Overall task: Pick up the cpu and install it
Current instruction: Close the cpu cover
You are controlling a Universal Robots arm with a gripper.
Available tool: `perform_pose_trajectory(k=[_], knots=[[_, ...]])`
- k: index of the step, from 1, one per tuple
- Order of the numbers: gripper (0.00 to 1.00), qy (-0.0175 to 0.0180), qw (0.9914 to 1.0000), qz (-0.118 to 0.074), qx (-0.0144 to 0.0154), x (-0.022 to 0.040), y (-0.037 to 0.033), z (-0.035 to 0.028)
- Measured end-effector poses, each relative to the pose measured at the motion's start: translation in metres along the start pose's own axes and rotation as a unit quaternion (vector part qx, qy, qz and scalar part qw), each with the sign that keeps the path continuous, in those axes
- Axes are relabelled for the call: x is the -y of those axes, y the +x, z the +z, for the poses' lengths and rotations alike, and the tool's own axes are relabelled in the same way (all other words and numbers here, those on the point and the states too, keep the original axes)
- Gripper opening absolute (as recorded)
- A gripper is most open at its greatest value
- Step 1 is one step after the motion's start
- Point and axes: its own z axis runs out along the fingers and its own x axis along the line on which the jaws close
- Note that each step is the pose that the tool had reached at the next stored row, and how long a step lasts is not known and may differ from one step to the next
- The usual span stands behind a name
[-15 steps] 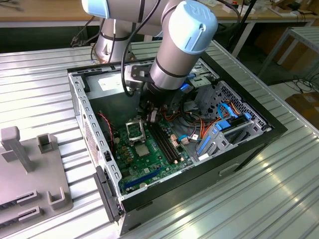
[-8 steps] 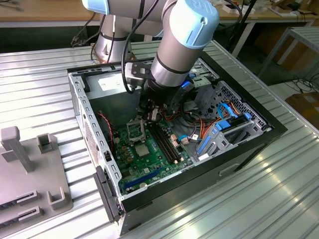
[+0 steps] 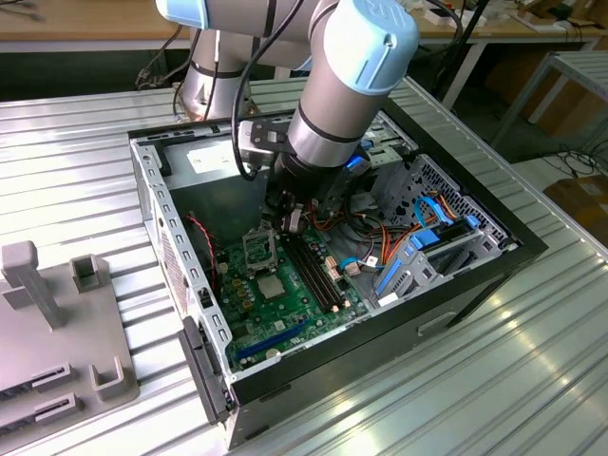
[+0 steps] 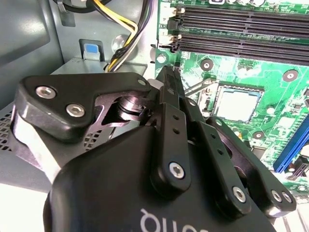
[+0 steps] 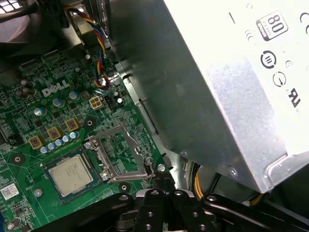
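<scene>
Arm: the grey robot arm [image 3: 332, 104] with pale blue joint caps reaches down into the open computer case [image 3: 190, 313], which lies on its side on the ribbed metal table [image 3: 76, 180].
Gripper: the black gripper [image 3: 290, 220] hangs low over the green motherboard [image 3: 285, 304], between the power supply and the memory slots; in both wrist views its two fingers [image 4: 170, 92] are pressed together at the tips, closed with nothing between them.
Cpu: the cpu [image 5: 71, 175], a small square chip with a silver-grey top, lies flat in its socket on the motherboard; in the second wrist view it sits just beyond the fingertips, apart from them.
Retention frame: the hinged metal frame [image 5: 120, 154] stands swung open beside the cpu, between the chip and the gripper tips in the first wrist view.
Power supply: the grey metal power supply box [image 5: 207, 87] fills the far corner of the case, close beside the gripper.
Memory slots: long black slots [image 4: 231, 19] run along the board just beyond the cpu socket.
Cables: a yellow and black cable bundle [image 4: 120, 29] passes beside the power supply; orange and blue leads [image 3: 427, 223] lie toward the exterior view's right of the case.
Fixture: a grey moulded stand [image 3: 57, 313] rests on the table at the exterior view's left, well apart from the case.
</scene>
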Motion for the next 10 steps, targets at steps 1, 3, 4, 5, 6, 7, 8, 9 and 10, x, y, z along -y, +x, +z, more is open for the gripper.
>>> perform_pose_trajectory(k=[1,3,4,5,6,7,8,9,10], knots=[[0.11,0.0000,1.00000,0.000,0.0000,0.0000,0.0000,0.0000],[0.11,0.0000,1.00000,0.000,0.0000,0.0007,0.0014,-0.0003],[0.11,0.0000,1.00000,0.000,0.0000,0.0007,0.0015,-0.0003],[0.11,0.0000,1.00000,0.000,0.0000,0.0007,0.0015,-0.0003],[0.11,0.0000,1.00000,0.000,0.0000,0.0007,0.0015,-0.0004],[0.11,0.0000,1.00000,0.000,-0.0001,0.0006,0.0015,-0.0010],[0.11,0.0000,1.00000,0.000,-0.0001,0.0005,0.0014,-0.0018],[0.11,0.0000,1.00000,0.000,0.0000,0.0004,0.0012,-0.0025],[0.11,0.0000,1.00000,0.000,0.0000,0.0004,0.0011,-0.0033]])
